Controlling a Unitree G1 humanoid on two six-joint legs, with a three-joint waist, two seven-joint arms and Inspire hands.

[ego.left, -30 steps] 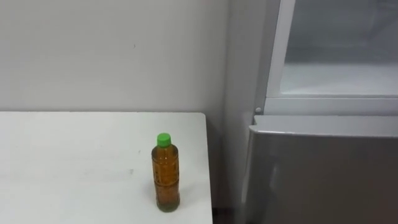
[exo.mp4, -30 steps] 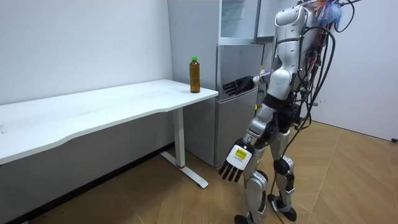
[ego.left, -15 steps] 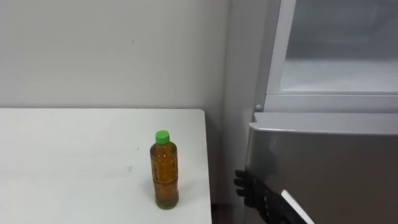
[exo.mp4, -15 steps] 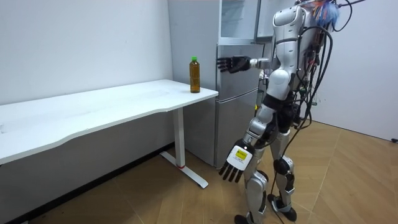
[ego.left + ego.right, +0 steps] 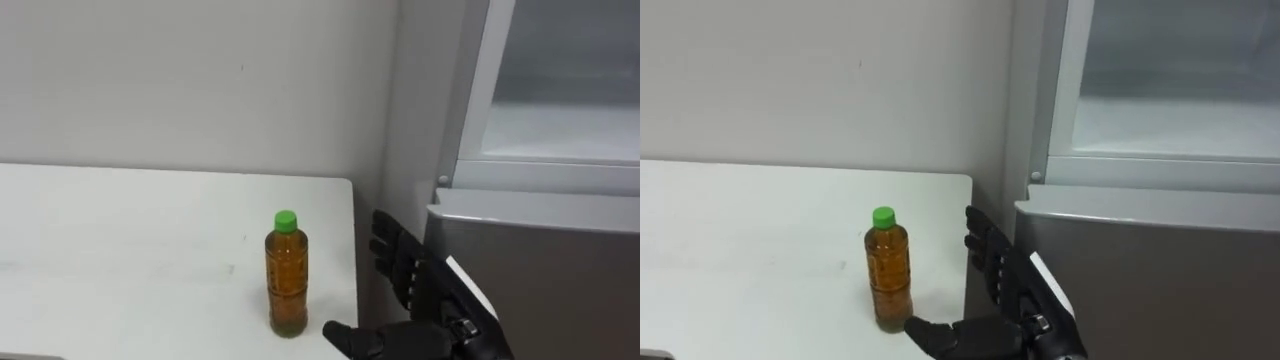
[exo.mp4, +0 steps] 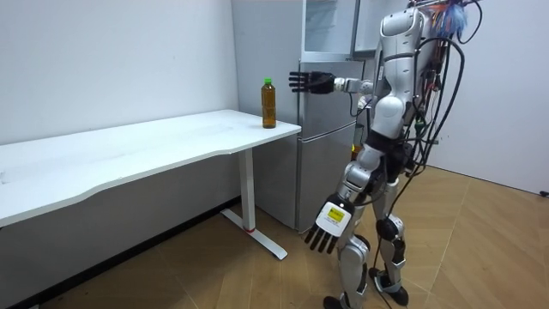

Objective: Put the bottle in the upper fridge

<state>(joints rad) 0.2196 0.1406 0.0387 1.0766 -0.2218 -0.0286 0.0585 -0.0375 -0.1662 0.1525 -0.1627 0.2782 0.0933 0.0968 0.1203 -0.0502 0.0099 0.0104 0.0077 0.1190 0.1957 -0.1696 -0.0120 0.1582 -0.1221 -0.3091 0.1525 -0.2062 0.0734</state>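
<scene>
The right hand (image 5: 412, 290), lately low before the fridge's lower door (image 5: 540, 270), is now arriving at the level of the bottle (image 5: 287, 275), just beside it. The fingers are spread straight with the thumb low, holding nothing and touching nothing. The bottle is standing upright and unmoved near the right edge of the table (image 5: 120, 260). The left hand (image 6: 327, 225) is hanging open at the robot's side. The grasp appears imminent, and the upper fridge compartment (image 5: 560, 130) is standing open.

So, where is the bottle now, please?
In both eye views the bottle stands on the table near its right edge, just left of the right hand.
</scene>
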